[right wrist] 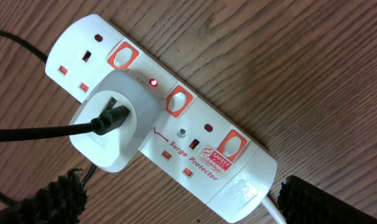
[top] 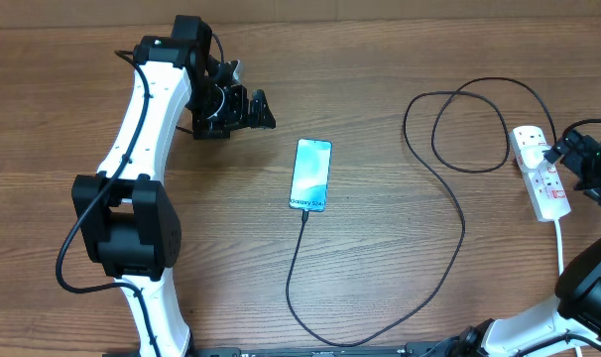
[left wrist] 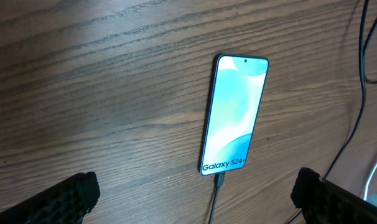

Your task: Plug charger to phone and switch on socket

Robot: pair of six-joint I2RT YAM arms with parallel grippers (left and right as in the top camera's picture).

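**Phone plugged in, both claws empty**

The phone lies central on the counter, the charger plugged into its near edge. My left claw gapes wide, empty. My right claw, equally spread and empty, hovers at the socket (red light lit) on the right.

Left arm: white shell links, bulky black joint housings, thin black cable looping off the lower joint. Right arm: same white and black scheme. Left pincer fingers and right pincer fingers: black, coarse knobbly texture.
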